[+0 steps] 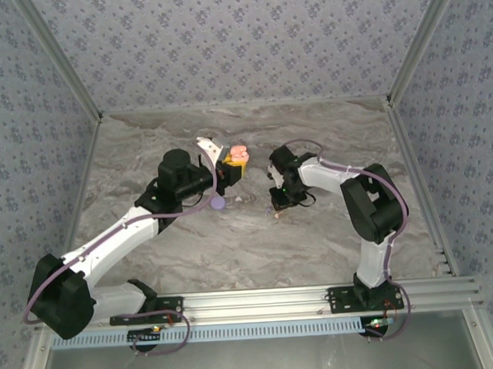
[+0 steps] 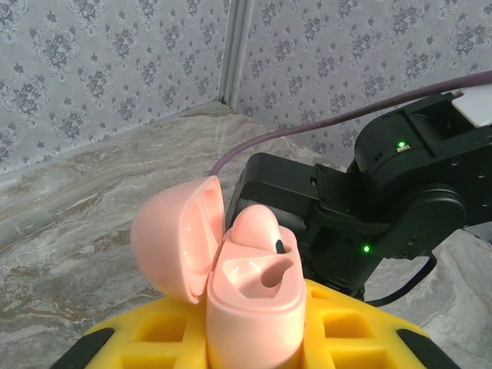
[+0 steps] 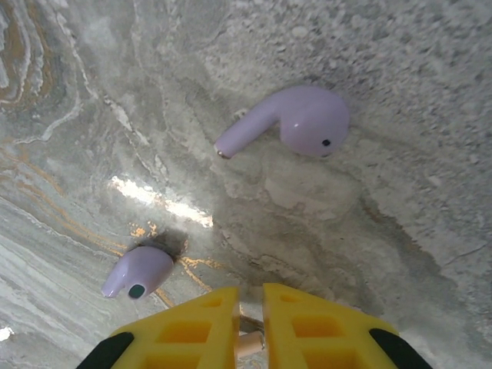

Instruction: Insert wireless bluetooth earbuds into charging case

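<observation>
The pale pink, egg-shaped plastic charging case [image 2: 254,307] stands upright above the counter's [image 1: 233,251] middle, nearer the far edge. It is clamped between the left gripper's [image 2: 250,342] yellow fingers, with its lid swung open. One case, two sockets: a pink earbud [image 2: 257,223] sits in one, and the other socket [image 2: 265,273] is empty.

Two glossy lilac earbuds [image 3: 296,121] lie apart on the counter below the right gripper [image 3: 250,292]. Its fingers are drawn nearly together, empty above one small pinkish stub [image 3: 247,344], probably the second pink earbud's stem.

The step in hand looks like seating that second bud. The next move calls for lifting it, lining its stem over the empty socket and lowering it while the case is held steady.
</observation>
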`<state>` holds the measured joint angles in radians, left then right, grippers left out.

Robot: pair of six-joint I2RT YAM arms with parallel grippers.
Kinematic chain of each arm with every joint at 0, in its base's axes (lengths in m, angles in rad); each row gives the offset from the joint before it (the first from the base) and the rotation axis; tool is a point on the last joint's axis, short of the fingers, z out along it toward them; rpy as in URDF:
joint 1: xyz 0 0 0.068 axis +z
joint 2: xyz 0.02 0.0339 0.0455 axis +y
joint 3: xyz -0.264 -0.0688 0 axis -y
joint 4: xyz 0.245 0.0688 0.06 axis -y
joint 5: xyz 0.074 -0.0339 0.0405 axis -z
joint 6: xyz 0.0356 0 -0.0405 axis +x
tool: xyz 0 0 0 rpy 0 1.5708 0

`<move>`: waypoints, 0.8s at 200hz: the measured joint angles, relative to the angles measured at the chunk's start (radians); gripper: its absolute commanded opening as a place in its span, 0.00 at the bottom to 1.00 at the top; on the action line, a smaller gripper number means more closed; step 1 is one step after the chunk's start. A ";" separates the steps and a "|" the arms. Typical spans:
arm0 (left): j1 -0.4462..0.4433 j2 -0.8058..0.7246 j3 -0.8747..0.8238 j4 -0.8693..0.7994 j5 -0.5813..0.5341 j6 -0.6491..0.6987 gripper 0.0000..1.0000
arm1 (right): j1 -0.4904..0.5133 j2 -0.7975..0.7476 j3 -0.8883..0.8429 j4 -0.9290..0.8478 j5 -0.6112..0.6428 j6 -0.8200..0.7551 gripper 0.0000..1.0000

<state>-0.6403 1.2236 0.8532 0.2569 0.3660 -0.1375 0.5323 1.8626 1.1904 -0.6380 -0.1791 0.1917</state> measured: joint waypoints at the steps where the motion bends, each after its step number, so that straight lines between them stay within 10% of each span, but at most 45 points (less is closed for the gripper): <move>1: 0.000 0.000 0.000 0.000 0.000 0.000 0.23 | 0.000 0.000 0.000 -0.001 0.000 0.000 0.17; 160: 0.000 0.000 -0.011 0.001 -0.004 0.007 0.23 | 0.060 -0.012 -0.008 -0.076 0.079 0.000 0.20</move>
<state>-0.6403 1.2236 0.8417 0.2577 0.3618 -0.1307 0.5926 1.8507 1.1828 -0.7143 -0.1001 0.1913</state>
